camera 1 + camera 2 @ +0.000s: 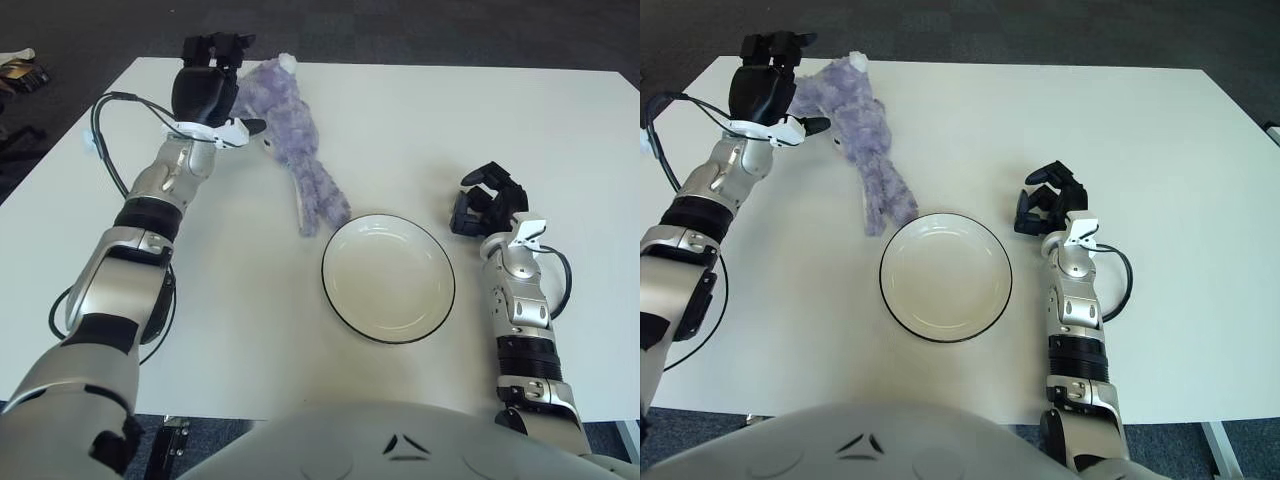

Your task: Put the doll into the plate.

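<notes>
the purple doll (pixel 296 150) lies stretched out on the white table (pixel 420 130), its tail end toward the far edge and its long ears trailing down toward the plate (pixel 388 278). the tips of the ears come just beside the plate's far left rim, though whether they touch it i cannot tell. the plate itself is white with a dark edge and holds nothing.

the left hand (pixel 208 88) is up at the far left of the table, right at the doll's lower body, on its left side. its fingers (pixel 222 44) are spread, with one digit poking toward the doll's body (it looks close enough to brush the fur, but it is not closed around anything). the doll lies flat on the table, not lifted.

the right hand (pixel 487 209) shows to the right of the plate, near it but apart, with its dark fingers curled inward and holding nothing. a black cable loops beside its wrist.
</notes>
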`<state>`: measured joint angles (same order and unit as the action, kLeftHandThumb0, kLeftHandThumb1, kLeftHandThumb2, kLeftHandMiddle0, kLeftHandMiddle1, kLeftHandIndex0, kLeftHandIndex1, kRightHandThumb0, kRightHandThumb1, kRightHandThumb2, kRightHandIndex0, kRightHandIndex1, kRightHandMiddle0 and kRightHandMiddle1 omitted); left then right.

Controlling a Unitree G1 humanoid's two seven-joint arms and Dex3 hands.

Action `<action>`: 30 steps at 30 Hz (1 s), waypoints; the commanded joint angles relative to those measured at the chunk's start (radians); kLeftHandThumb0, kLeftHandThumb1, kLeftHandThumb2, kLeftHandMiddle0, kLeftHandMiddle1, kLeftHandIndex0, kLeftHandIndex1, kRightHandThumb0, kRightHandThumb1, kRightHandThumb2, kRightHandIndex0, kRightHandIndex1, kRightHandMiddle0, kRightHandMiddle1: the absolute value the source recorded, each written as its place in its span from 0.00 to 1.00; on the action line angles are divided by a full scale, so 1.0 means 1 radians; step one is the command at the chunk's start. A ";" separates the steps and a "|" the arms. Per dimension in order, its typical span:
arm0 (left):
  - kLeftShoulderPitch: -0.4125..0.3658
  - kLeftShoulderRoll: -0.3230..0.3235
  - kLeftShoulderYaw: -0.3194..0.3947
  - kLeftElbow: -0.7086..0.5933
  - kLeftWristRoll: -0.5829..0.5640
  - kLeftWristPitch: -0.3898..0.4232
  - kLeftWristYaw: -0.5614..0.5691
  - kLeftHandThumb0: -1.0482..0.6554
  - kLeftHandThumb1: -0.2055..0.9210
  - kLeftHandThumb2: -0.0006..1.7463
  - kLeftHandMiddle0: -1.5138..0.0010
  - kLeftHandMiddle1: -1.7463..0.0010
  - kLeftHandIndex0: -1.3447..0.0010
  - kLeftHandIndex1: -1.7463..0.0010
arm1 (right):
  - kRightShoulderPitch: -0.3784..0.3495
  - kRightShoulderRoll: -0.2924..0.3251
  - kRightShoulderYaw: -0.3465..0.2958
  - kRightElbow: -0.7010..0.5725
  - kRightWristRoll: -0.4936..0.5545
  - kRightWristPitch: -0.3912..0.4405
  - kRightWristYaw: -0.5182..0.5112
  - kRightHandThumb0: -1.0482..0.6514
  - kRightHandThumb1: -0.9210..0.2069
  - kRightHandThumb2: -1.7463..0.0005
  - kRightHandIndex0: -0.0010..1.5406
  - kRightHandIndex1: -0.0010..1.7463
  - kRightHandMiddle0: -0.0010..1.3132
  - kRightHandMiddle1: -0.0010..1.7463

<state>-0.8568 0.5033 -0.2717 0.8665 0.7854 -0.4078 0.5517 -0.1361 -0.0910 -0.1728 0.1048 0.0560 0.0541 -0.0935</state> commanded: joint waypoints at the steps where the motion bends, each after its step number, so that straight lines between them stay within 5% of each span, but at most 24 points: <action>1: -0.053 0.028 -0.042 0.043 0.039 -0.006 0.035 0.39 0.38 0.58 1.00 0.72 1.00 0.48 | 0.051 0.009 0.005 0.050 -0.002 0.059 0.005 0.61 0.78 0.10 0.53 1.00 0.53 0.88; 10: -0.143 0.050 -0.112 0.150 0.052 -0.062 -0.012 0.42 0.34 0.61 1.00 0.78 1.00 0.48 | 0.050 0.011 0.001 0.052 0.006 0.062 0.006 0.61 0.76 0.11 0.52 1.00 0.51 0.89; 19: -0.234 0.075 -0.184 0.237 0.050 -0.151 -0.219 0.37 0.35 0.59 1.00 0.83 1.00 0.53 | 0.050 0.008 0.003 0.058 0.008 0.053 0.011 0.61 0.77 0.11 0.52 1.00 0.52 0.89; 30: -0.293 0.053 -0.253 0.321 0.079 -0.146 -0.221 0.30 0.40 0.53 1.00 0.83 1.00 0.63 | 0.049 0.004 0.001 0.063 0.009 0.050 0.021 0.61 0.77 0.11 0.52 1.00 0.52 0.88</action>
<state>-1.1201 0.5597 -0.5074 1.1643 0.8535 -0.5498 0.3334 -0.1362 -0.0947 -0.1726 0.1098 0.0608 0.0531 -0.0823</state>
